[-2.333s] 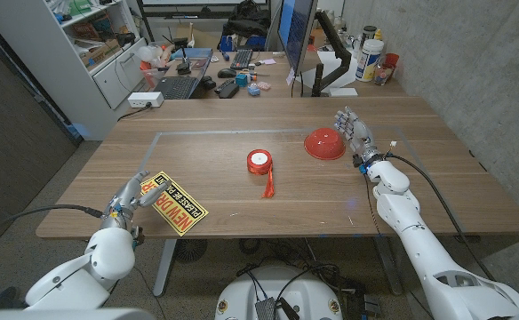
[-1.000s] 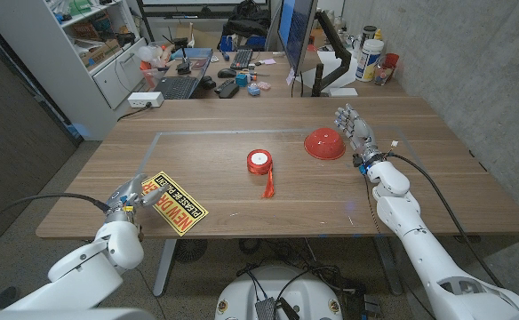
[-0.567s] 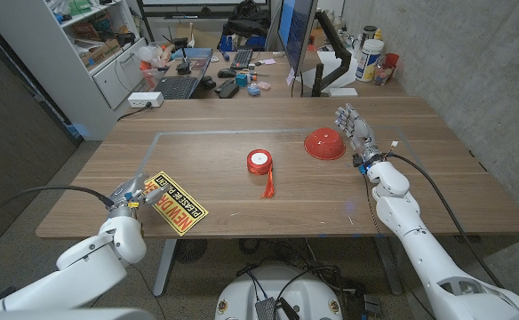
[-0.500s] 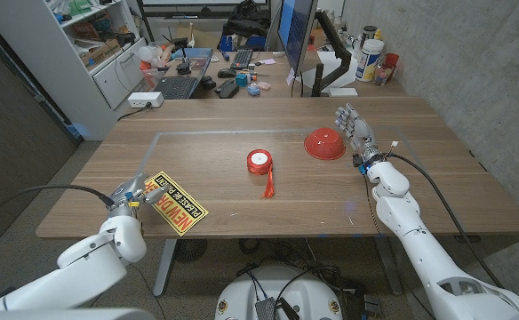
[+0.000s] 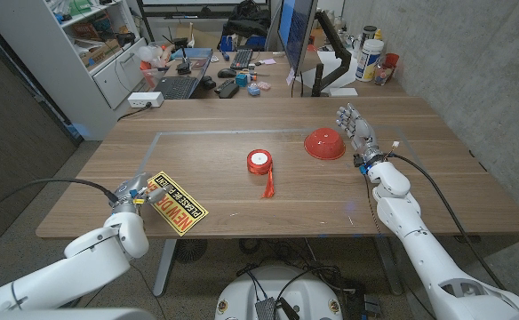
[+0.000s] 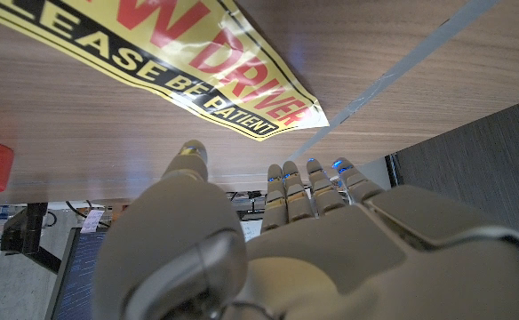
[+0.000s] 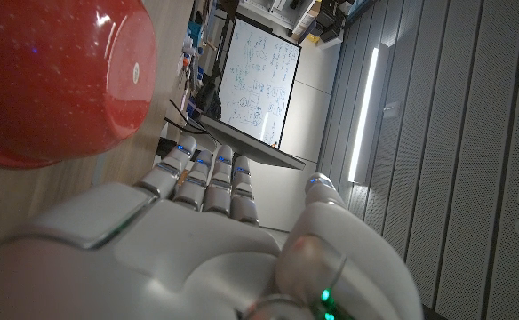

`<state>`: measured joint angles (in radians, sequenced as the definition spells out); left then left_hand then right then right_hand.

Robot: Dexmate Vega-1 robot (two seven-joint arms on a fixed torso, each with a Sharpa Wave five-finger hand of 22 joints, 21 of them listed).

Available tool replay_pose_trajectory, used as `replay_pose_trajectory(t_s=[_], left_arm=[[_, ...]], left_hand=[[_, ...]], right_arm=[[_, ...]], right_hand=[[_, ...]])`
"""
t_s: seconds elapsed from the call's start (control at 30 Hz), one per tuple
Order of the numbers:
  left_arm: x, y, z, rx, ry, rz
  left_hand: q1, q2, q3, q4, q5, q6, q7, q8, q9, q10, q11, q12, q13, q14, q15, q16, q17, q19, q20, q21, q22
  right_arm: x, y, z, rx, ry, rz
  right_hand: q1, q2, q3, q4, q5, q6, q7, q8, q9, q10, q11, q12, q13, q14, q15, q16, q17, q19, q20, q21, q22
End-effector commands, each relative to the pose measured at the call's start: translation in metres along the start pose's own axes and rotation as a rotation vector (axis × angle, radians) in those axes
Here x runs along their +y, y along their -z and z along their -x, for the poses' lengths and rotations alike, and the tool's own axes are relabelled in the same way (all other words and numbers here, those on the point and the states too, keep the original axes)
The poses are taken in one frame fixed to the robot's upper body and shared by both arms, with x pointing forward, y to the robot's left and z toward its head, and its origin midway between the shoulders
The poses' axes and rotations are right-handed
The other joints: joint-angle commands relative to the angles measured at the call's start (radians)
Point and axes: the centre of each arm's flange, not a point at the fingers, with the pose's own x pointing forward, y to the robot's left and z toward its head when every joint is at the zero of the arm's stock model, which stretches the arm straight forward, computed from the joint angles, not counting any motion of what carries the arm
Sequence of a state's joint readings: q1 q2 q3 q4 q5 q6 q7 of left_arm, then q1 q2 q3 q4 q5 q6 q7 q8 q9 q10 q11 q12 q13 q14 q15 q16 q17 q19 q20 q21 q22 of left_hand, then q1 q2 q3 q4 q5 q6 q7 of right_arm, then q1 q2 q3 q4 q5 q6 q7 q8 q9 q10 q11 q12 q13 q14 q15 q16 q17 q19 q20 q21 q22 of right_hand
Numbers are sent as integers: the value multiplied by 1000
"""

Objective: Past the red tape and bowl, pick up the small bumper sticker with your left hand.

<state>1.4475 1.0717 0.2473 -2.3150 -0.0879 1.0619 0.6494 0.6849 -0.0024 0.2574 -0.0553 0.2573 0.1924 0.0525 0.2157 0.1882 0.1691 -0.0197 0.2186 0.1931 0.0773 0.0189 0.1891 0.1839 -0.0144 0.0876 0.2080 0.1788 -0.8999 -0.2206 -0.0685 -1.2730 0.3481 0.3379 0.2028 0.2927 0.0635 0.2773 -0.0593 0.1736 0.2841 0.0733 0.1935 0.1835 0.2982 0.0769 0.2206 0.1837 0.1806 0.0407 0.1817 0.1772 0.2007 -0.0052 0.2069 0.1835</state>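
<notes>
Approach step. My left hand (image 5: 135, 191) sits at the table's near-left corner, just beside the bumper sticker (image 5: 174, 202), fingers extended and holding nothing. Sticker lies flat on the wood, well left of the red tape (image 5: 259, 161) and bowl (image 5: 324, 143). Next, I'd say: slide fingertips (image 6: 293, 182) to the sticker's near edge, lift it, pinch. Flat sheet, so catching an edge looks like the tricky bit. My right hand (image 5: 355, 130) waits beside the bowl, fingers straight, empty.

Head camera overlooks table (image 5: 331, 191); wrist cameras sit close above it.
</notes>
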Motion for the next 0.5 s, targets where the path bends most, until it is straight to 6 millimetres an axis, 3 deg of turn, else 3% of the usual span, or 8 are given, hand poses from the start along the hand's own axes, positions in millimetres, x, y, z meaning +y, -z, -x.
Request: replay_pose_trajectory(t_s=[0.03, 0.5], left_arm=[[-6, -2, 0, 6, 24, -39], [-16, -6, -2, 15, 48, -72]], left_hand=[[5, -7, -7, 2, -1, 13, -3, 4, 3, 8, -3, 8, 4, 5, -9, 7, 2, 5, -4, 2, 6], [3, -11, -13, 3, 2, 27, -9, 6, 3, 22, -11, 10, 4, 9, -15, 8, 2, 8, -6, 3, 6]], right_arm=[[-2, -1, 1, -2, -1, -3], [2, 2, 0, 8, -15, -7]], right_hand=[[-2, 2, 3, -6, 5, 7, 1, 3, 5, 9, -1, -4, 2, 7, -2, 3, 3, -5, -1, -3, 5], [-3, 2, 2, -7, 5, 8, 1, 2, 5, 9, -2, -4, 2, 7, -2, 3, 3, -9, 0, -4, 5]])
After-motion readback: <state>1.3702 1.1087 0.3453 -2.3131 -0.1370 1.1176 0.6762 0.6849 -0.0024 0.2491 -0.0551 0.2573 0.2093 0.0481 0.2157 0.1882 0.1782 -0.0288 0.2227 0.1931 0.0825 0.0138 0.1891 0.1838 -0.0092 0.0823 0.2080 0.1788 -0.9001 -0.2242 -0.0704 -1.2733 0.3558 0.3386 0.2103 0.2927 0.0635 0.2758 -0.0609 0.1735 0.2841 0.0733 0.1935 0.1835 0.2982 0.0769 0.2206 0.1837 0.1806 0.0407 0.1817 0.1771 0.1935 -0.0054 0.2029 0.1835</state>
